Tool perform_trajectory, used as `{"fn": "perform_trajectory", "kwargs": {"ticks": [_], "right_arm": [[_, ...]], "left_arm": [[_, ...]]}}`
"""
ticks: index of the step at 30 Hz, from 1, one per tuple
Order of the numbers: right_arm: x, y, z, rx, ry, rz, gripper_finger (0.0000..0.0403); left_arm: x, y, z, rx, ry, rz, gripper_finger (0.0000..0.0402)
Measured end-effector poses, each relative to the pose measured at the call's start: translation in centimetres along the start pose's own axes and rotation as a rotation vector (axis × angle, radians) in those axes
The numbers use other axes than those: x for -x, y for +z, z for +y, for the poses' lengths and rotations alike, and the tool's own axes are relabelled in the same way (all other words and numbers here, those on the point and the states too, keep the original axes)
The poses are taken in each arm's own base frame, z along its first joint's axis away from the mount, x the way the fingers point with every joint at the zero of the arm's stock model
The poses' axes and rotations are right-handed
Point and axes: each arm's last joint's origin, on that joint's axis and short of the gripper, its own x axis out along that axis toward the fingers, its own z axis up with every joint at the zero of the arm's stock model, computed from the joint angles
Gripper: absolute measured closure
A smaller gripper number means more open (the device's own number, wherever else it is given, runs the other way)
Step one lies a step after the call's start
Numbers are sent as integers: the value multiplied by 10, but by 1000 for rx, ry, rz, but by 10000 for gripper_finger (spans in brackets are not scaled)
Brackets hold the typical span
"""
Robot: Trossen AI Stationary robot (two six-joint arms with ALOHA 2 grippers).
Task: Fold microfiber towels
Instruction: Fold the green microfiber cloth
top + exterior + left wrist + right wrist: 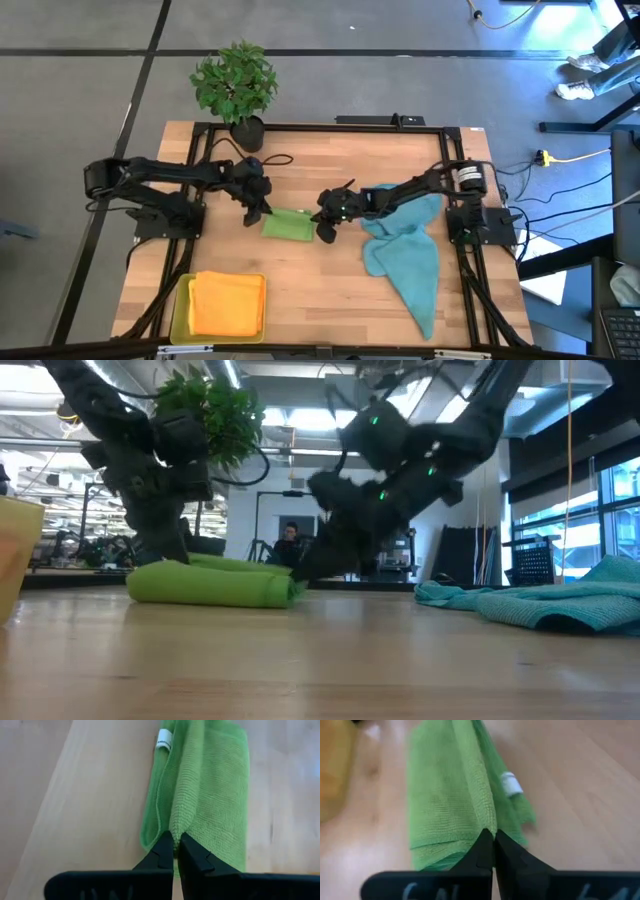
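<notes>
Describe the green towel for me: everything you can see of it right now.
The green towel is soft, ribbed microfiber, folded into a narrow layered strip lying flat mid-table, between the two arms. A small white tag sticks out along one long edge. The left claw is shut on an edge at one end, and the right claw is shut on an edge at the other end. It lies apart from the teal towel.

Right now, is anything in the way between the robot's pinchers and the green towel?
No. Both the left gripper and the right gripper are already shut on the green towel, one at each end.
</notes>
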Motion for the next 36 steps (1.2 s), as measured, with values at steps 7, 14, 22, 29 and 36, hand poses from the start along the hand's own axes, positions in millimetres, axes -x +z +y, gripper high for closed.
{"fn": "perform_trajectory", "kwargs": {"ticks": [7,14,22,29,36], "right_arm": [[-11,10,-3,47,-38,-49,342],[-6,20,1,70,-37,-85,280],[5,28,6,127,-80,-107,263],[16,38,11,173,-91,-150,263],[16,36,14,205,-86,-144,263]], "left_arm": [[-2,-3,1,26,66,26,401],[0,-3,5,51,114,24,402],[0,-3,5,46,135,23,389],[4,3,5,37,182,26,321],[21,27,0,17,307,-4,299]]}}
